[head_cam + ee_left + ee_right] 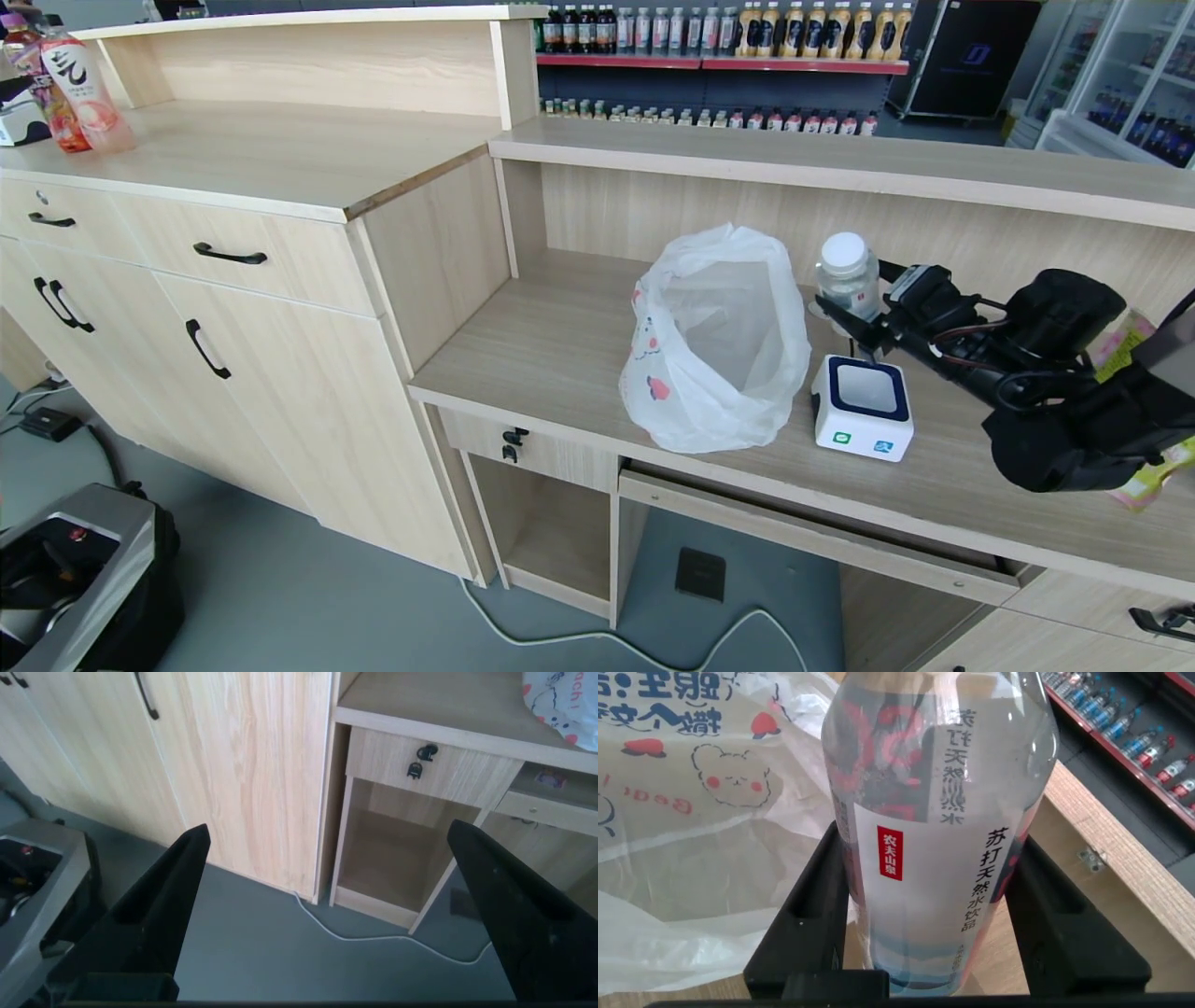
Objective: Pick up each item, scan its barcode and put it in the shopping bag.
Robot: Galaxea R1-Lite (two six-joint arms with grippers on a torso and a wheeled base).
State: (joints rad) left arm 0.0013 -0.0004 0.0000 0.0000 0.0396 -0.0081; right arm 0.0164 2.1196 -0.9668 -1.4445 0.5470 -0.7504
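Gripping the bottle (848, 273) (943, 812) upright in the right gripper (845, 315) (938, 952), white cap on top, black fingers (808, 919) closed against both sides of its lower body. Holds it just behind the scanner (862, 406) and just right of the bag (714, 341) (691, 812), over the counter (560, 345). Cannot tell whether its base touches the wood. Clear plastic, with a white and red label facing the wrist camera.

Bag standing on the counter, thin and white with cartoon prints, mouth open upward, nearly touching the scanner. Scanner white, its dark-framed window facing up.

Hangs the left gripper (327, 924) high over the grey floor (280, 924) in front of the cabinet (252, 765), fingers (159, 915) spread wide apart, gripping nothing.

Farther out: 2 pink bottles (70, 89) on the higher counter at far left, a yellow-green packet (1153, 476) at the counter's right end partly hidden behind the right arm, shelves (728, 63) of drinks beyond, and a white cable (579, 637) on the floor under the counter.
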